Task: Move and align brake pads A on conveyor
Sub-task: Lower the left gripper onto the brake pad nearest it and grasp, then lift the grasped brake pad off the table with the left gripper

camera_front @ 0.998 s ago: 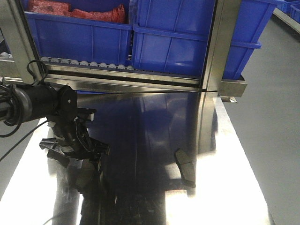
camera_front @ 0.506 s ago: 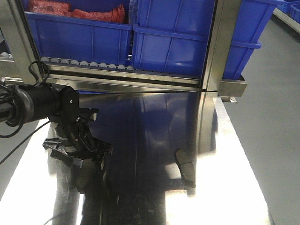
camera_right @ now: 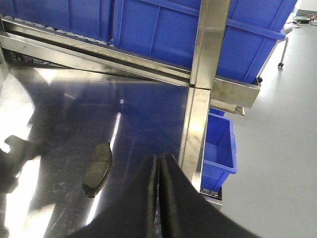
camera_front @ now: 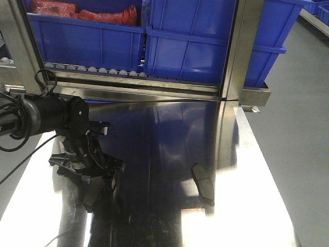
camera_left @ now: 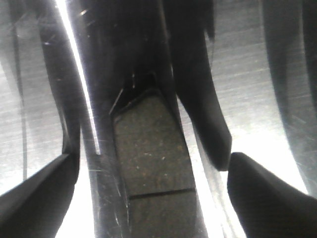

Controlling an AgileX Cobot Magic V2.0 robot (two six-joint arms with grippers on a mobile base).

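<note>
Currently, in the front view, the left arm point(camera_front: 41, 113) enters from 9 o'clock. The left hand point(camera_front: 96, 186) hangs low over the shiny steel surface point(camera_front: 257, 206), at about 8 o'clock of the frame.

Left wrist view: fingers point(camera_left: 34, 198) spread wide, released. The first brake pad point(camera_left: 148, 148) lies flat on the steel between them and touches neither. Its long axis runs 12 to 6 o'clock, tapered end toward 12. The cross groove point(camera_left: 161, 193) shows near the 6 o'clock edge.

The second brake pad point(camera_front: 203, 182) lies at 3 o'clock from the left hand, well apart from it. It is flat on the steel, long axis roughly 11 to 5 o'clock. Both pads rest on the steel surface, not on any belt.

A steel upright post point(camera_front: 237, 51) stands at 1 o'clock from the second pad. Blue bins point(camera_front: 190, 46) line the 12 o'clock side above a roller track point(camera_front: 92, 69). The leftmost bin holds red items point(camera_front: 77, 11).

The right hand point(camera_right: 158, 198) shows only in its own wrist view, at 6 o'clock of that frame. Its fingers are pressed together, clenched on nothing. The second pad lies at 9 o'clock from it, apart. A small blue bin point(camera_right: 220, 148) sits on the grey floor point(camera_right: 277, 148) at 2 o'clock from it.
</note>
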